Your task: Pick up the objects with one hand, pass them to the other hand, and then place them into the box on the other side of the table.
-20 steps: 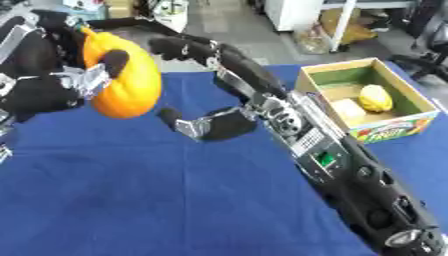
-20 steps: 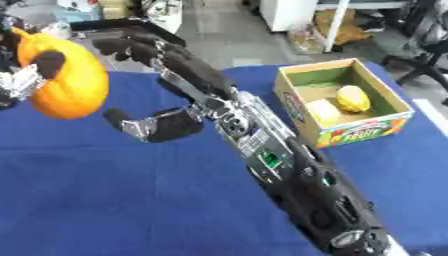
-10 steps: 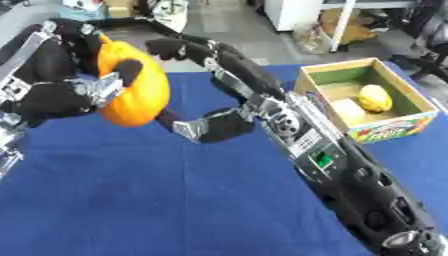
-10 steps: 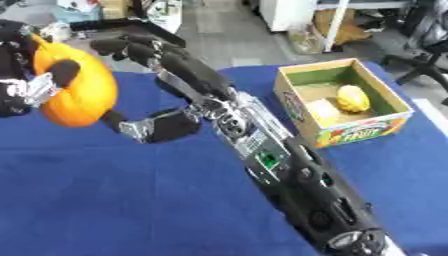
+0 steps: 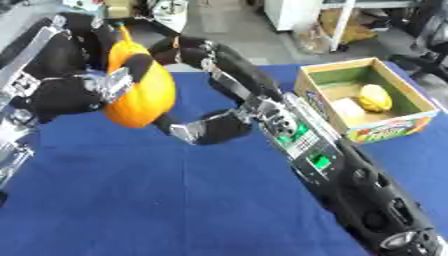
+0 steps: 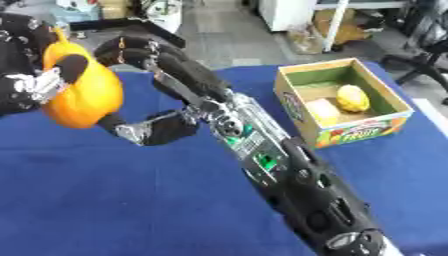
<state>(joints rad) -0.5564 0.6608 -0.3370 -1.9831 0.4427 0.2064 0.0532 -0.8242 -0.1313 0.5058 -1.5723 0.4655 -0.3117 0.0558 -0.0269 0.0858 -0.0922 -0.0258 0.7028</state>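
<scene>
1. The orange pumpkin [image 5: 140, 95] sits up in the air over the blue table [image 5: 175, 200], well to the left of the cardboard box [image 5: 363, 102], so a fumbled pass would likely drop it onto the cloth, where it could roll away from the box.
2. The risk lies in the timing: if the left hand [image 5: 74, 90] lets go before the right hand [image 5: 206, 125] has wrapped round, nothing carries the pumpkin.
3. The pumpkin is wide and smooth, so I judge that fingers on one side only could let it slip.
4. The left hand has its fingers curled over the pumpkin's top and near face, gripping it from the side away from the box.
5. The right hand reaches in from the box side, thumb low under the pumpkin and fingers [image 6: 131, 47] spread up behind it, cupping rather than clamped; whether they touch it I cannot tell.
6. The box already holds a yellow fruit [image 5: 374, 97] and a pale block [image 5: 347, 109], leaving a good part of its floor free.
</scene>
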